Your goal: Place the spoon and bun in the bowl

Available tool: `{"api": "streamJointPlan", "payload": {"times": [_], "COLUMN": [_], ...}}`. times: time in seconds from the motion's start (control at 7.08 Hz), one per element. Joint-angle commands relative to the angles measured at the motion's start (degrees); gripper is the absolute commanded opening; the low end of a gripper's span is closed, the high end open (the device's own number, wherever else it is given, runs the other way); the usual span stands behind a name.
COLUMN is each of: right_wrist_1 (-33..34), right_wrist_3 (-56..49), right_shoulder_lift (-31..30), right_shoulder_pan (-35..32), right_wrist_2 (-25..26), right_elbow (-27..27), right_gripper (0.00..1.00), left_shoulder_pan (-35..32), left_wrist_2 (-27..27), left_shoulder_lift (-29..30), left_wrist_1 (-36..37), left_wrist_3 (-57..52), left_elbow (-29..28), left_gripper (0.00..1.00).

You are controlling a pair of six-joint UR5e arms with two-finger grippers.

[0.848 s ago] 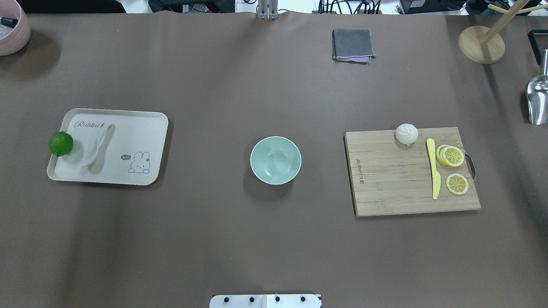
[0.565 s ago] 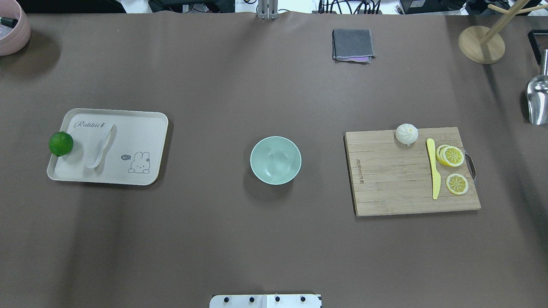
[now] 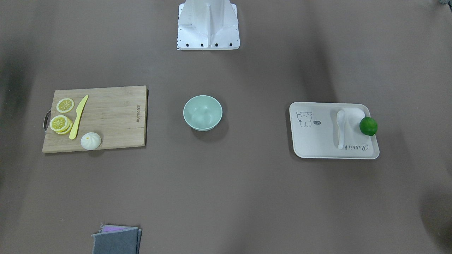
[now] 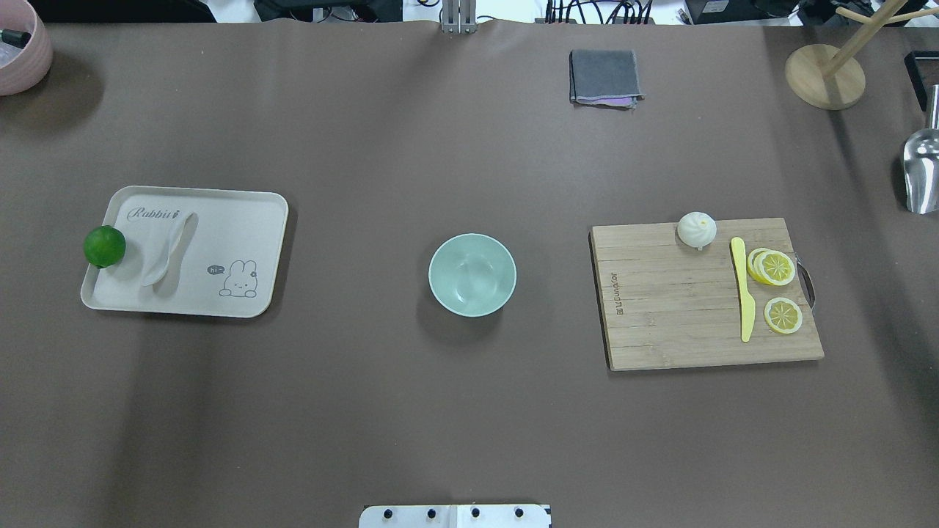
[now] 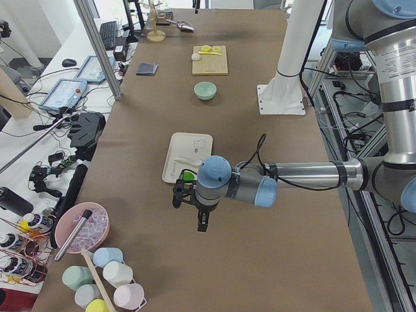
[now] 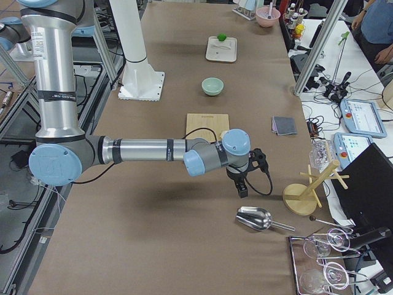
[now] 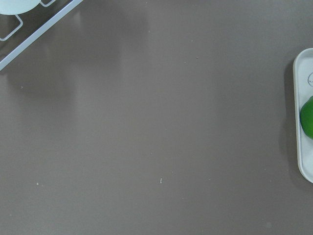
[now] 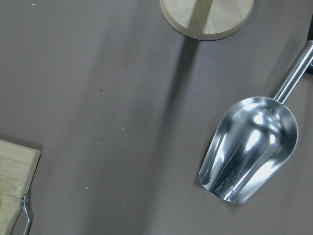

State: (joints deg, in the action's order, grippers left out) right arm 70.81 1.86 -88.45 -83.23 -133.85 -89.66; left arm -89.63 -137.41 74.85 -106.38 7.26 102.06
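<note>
The white spoon [image 4: 170, 248] lies on the cream rabbit tray [image 4: 242, 227], next to a green lime [image 4: 104, 246]. The white bun [image 4: 696, 229] sits at the far edge of the wooden cutting board [image 4: 675, 308]. The mint-green bowl [image 4: 472, 279] stands empty at the table's middle. My left gripper [image 5: 201, 224] shows only in the exterior left view, over bare table beyond the tray's lime end. My right gripper [image 6: 241, 190] shows only in the exterior right view, past the board near a metal scoop [image 6: 255, 218]. I cannot tell whether either is open or shut.
A yellow knife [image 4: 743, 290] and lemon slices [image 4: 774, 268] lie on the board. A folded grey cloth [image 4: 604, 76], a wooden stand [image 4: 824, 76] and a pink bowl [image 4: 18, 44] sit at the far edge. The scoop [image 8: 249, 149] lies at the right of the right wrist view.
</note>
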Motion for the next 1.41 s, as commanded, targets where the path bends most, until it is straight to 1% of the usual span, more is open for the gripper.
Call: {"api": "streamJointPlan", "payload": {"times": [0.0,0.28,0.99,1.27], "right_wrist_1": [-0.5,-0.6,-0.8,-4.1], "right_wrist_3": [0.0,0.0,-0.3,-0.5], "right_shoulder_lift": [-0.3,-0.1,-0.5,-0.8], "right_shoulder_pan": [0.1,0.1,0.5,0.7], "right_wrist_2": [-0.2,-0.9,-0.8,-0.8], "right_elbow": [0.0,0.0,-0.2,1.1], "right_gripper": [1.00,1.00,1.00,1.00], "left_shoulder_pan": [0.0,0.0,0.2,0.1], "left_wrist_2": [-0.1,-0.2,-0.4,-0.4], "left_shoulder_lift": [-0.4,-1.4,-1.4,-1.4], "left_wrist_1": [-4.2,-5.0,-5.8,-6.6], "left_wrist_3": [0.1,-0.4,0.1,-0.1], "left_elbow": [-1.3,-1.5,-1.6,-1.4], "left_gripper": [0.99,0.99,0.99,0.99]}}
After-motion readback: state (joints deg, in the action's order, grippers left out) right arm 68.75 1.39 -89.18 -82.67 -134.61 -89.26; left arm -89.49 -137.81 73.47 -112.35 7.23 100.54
